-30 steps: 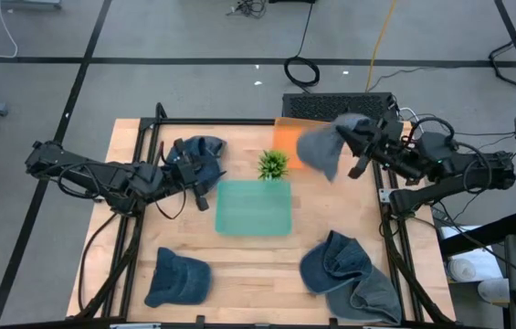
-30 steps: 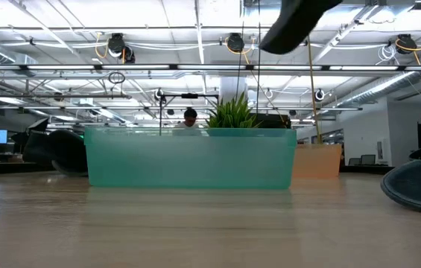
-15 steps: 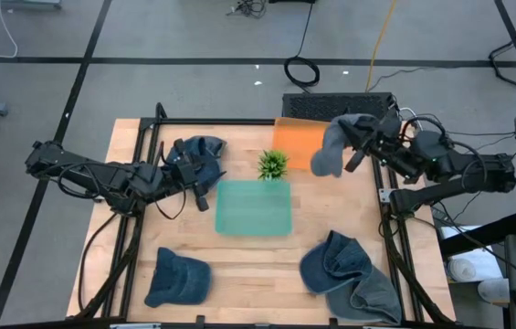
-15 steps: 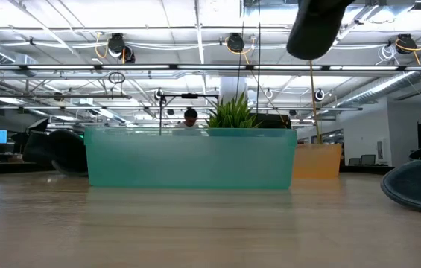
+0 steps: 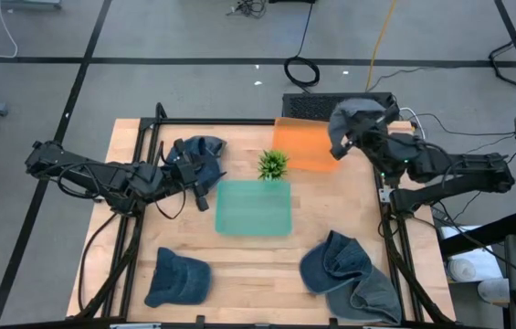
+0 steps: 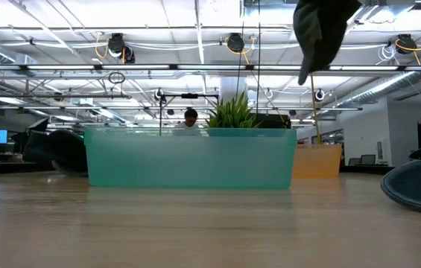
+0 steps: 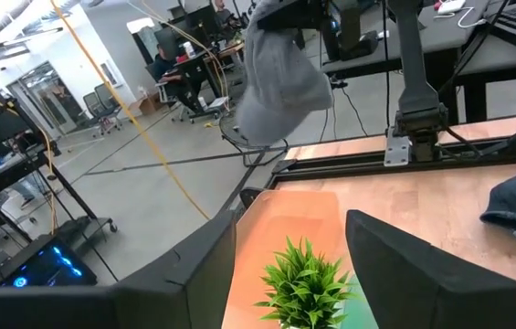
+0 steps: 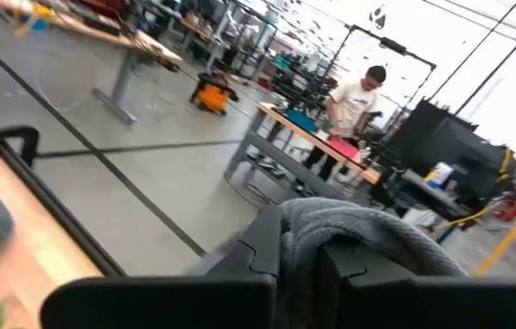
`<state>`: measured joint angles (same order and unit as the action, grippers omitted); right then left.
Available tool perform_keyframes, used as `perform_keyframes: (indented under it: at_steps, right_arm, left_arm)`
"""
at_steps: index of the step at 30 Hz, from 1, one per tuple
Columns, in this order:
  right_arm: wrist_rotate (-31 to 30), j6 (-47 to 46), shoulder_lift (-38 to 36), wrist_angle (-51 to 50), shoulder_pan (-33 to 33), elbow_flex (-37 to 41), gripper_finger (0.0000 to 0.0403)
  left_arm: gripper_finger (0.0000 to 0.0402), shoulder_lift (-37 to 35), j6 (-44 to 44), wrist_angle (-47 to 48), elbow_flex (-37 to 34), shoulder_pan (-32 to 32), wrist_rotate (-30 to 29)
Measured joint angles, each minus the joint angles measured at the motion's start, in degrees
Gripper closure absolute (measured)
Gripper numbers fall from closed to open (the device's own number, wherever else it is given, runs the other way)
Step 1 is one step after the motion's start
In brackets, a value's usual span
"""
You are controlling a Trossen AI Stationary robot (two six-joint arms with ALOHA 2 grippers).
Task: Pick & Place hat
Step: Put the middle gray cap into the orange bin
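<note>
My right gripper (image 5: pixel 349 139) is raised above the far right corner of the orange tray (image 5: pixel 300 146) and is shut on a grey hat (image 5: pixel 358 116). That hat shows at the top of the low view (image 6: pixel 320 28) and hangs in the air in the left wrist view (image 7: pixel 276 82). My left gripper (image 5: pixel 201 194) waits open and high over the table beside a blue hat (image 5: pixel 199 153), at the left of the green tray (image 5: pixel 253 207). In its wrist view (image 7: pixel 303 274) the small plant (image 7: pixel 305 279) stands between the fingers, farther off. My right gripper pinches a bunched fold of the grey hat's cloth (image 8: pixel 360 228) between its two fingers (image 8: pixel 271 242). The hat is lifted clear of the table. It hangs slack below the gripper, with its lower end (image 6: pixel 308 71) pointing down.
The potted plant (image 5: pixel 273 164) stands between the orange and green trays. Another blue hat (image 5: pixel 177 277) lies near the table's near left corner. A pile of blue and grey hats (image 5: pixel 344 274) lies near the near right corner. A person (image 8: pixel 353 96) stands in the room beyond.
My right gripper has carried the grey hat from over the orange tray toward the table's far right corner. The hat, first spread out sideways, has swung in and now hangs bunched under the gripper. My left arm has stayed still.
</note>
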<state>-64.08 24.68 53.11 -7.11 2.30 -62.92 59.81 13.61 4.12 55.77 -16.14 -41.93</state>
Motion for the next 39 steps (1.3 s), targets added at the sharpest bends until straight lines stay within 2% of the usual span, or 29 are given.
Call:
perform_keyframes:
  at_steps: [15,20,26,33,39]
  right_arm:
    - [0.3,1.5,3.8,-5.0,-8.1,0.0,0.0393]
    - [6.4,-1.5,5.3,-8.7,-12.0,0.0,0.0393]
    - [17.4,-6.9,6.3,-12.1,-16.4,0.0,0.0393]
    - [20.1,-5.2,9.1,-16.3,-20.3,0.0,0.0393]
    - [26.0,-0.2,10.6,-16.7,-21.9,0.0,0.0393]
  left_arm:
    - [0.0177,0.0,0.0,-1.4,0.0,0.0,0.0]
    - [0.0162,0.0,-0.2,-1.4,0.0,0.0,0.0]
    - [0.0147,0.0,-0.2,-1.4,0.0,0.0,0.0]
    - [0.0146,0.0,-0.2,-1.2,0.0,0.0,-0.1]
    - [0.0145,0.0,0.2,-1.2,0.0,0.0,-0.1]
